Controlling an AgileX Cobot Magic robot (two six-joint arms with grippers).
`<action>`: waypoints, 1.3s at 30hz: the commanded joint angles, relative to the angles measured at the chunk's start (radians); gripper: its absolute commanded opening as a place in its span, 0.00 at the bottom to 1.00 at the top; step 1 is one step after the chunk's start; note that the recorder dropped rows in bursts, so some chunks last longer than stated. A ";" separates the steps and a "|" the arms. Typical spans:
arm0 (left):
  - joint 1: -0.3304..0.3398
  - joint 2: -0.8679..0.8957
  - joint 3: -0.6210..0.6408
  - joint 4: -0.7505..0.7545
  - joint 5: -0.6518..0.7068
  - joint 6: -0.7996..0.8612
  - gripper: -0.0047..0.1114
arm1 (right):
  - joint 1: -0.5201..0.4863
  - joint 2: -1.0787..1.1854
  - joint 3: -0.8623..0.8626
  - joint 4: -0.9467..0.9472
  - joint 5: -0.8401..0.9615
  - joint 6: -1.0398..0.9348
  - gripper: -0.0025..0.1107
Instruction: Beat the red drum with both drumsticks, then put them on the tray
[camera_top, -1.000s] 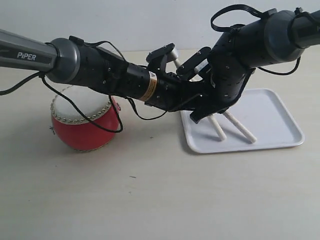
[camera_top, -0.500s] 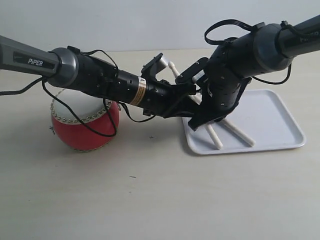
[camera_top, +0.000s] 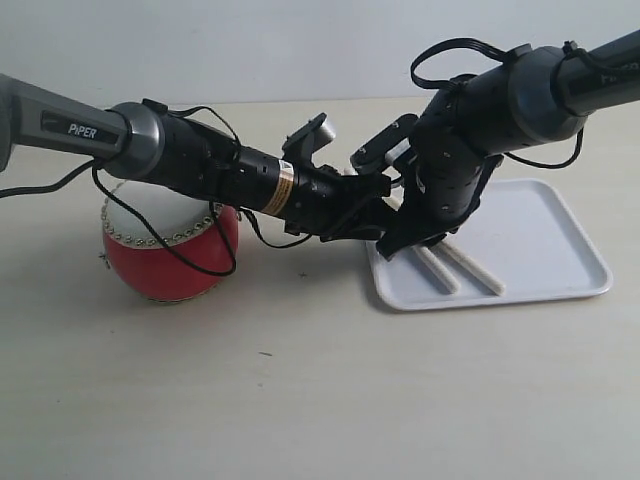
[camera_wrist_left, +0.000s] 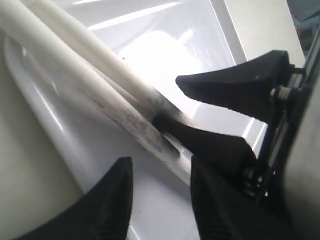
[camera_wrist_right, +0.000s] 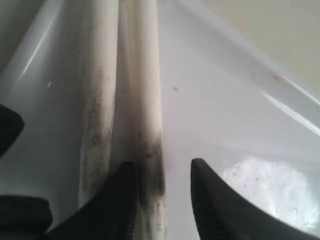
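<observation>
The red drum stands at the left, under my left arm. Both drumsticks lie flat and side by side on the white tray, one nearer the drum, the other beside it. In the left wrist view the sticks run along the tray's rim, and my left gripper is open over bare tray floor. My right gripper is open too, low over the tray, with one scuffed stick lying loose between its fingers and the other just outside. Both grippers crowd the tray's far-left corner.
The two arms cross closely above the tray's left edge; the right gripper's black fingers show in the left wrist view. A beige tabletop spreads in front of the drum and the tray.
The sticks, which leaned up from the tray in the grippers, now lie flat on it. Both grippers have let go and the left arm has drawn back a little towards the drum.
</observation>
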 joint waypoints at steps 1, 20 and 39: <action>-0.004 -0.004 -0.007 -0.020 0.016 -0.004 0.38 | 0.005 0.000 -0.002 0.000 -0.034 -0.006 0.35; -0.004 -0.123 -0.007 -0.043 -0.115 -0.004 0.37 | 0.008 -0.276 -0.006 0.118 -0.018 -0.002 0.35; -0.006 -0.413 0.043 0.060 -0.269 -0.004 0.04 | 0.008 -0.605 -0.002 0.295 0.225 -0.156 0.02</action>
